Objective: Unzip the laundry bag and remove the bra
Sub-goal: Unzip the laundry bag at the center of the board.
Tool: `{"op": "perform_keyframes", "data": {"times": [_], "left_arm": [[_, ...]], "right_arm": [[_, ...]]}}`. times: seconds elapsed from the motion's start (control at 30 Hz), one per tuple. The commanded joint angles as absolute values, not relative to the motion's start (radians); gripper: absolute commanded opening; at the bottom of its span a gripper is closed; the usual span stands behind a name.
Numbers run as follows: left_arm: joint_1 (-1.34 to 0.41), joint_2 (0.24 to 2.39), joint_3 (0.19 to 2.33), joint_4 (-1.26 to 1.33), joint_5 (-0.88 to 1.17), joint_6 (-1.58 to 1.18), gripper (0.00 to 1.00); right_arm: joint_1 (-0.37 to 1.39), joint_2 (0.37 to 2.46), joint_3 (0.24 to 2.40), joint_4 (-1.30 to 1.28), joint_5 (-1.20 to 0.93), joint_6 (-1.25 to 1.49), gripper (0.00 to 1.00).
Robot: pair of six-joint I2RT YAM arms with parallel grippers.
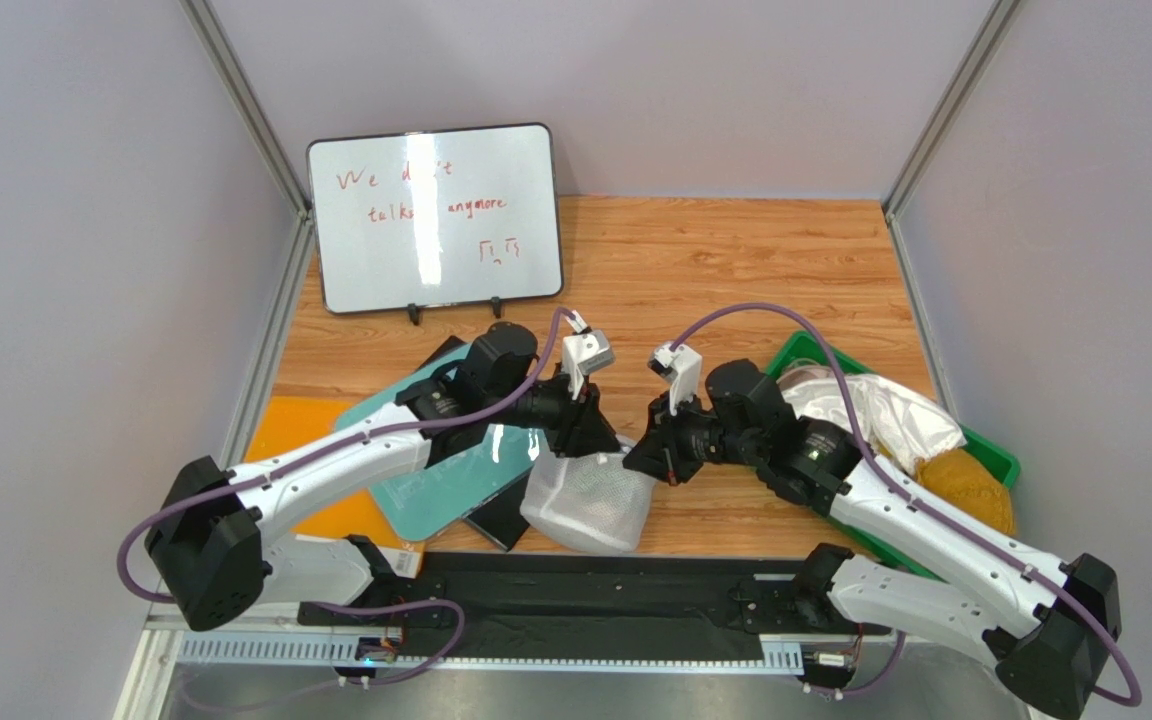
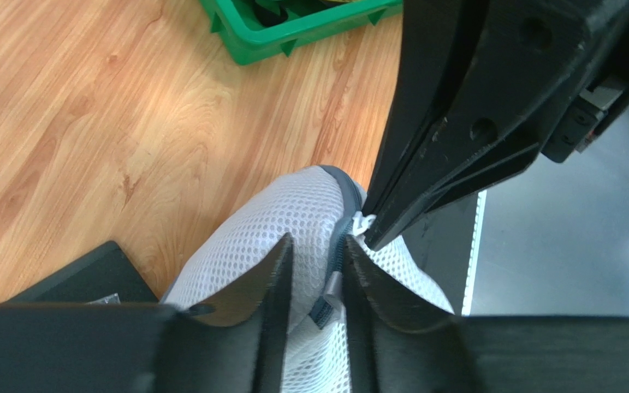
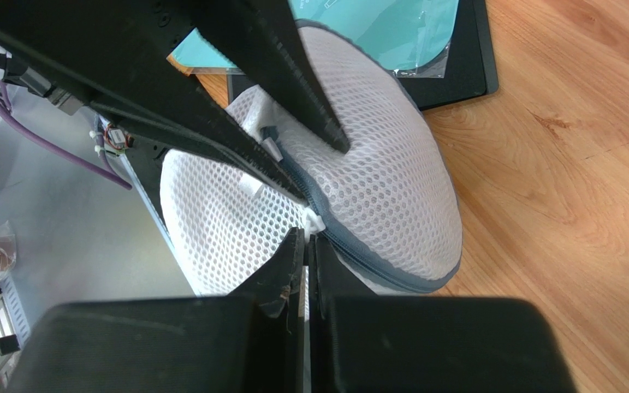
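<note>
The laundry bag (image 1: 585,503) is a round white mesh pouch with a grey-blue zip rim, held up off the table near its near edge between the two arms. My left gripper (image 2: 318,246) straddles the rim, its jaws narrowed with a gap around the small grey zip pull (image 2: 332,286) and a fold of mesh (image 2: 293,221). My right gripper (image 3: 305,237) is shut on a small white tab (image 3: 316,221) at the rim of the bag (image 3: 375,188); its tip also shows in the left wrist view. The zip looks closed. The bra is hidden.
A green bin (image 1: 800,357) on the right holds a white cloth (image 1: 883,413) and an ochre item (image 1: 965,488). A teal sheet (image 1: 447,465), a black flat item (image 1: 500,518) and an orange sheet (image 1: 297,435) lie left of the bag. A whiteboard (image 1: 435,218) stands at the back.
</note>
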State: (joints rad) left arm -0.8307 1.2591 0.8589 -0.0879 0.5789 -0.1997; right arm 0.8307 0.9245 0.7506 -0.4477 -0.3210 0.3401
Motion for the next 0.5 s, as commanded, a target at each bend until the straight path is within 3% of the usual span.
{"op": "perform_keyframes", "data": {"times": [0.0, 0.13, 0.17, 0.47], "left_arm": [[-0.836, 1.262, 0.841, -0.048, 0.609, -0.195, 0.29], [-0.836, 1.255, 0.836, -0.051, 0.607, -0.192, 0.13], [-0.835, 1.252, 0.835, -0.051, 0.606, -0.19, 0.0], [-0.836, 1.157, 0.821, -0.06, 0.575, -0.153, 0.0]], "right_arm": [[0.838, 0.897, 0.764, -0.4, -0.327, 0.35, 0.0], [0.838, 0.899, 0.768, -0.41, -0.311, 0.347, 0.0], [0.838, 0.899, 0.772, -0.417, -0.304, 0.348, 0.0], [0.812, 0.916, 0.773, -0.442, -0.276, 0.345, 0.0]]}}
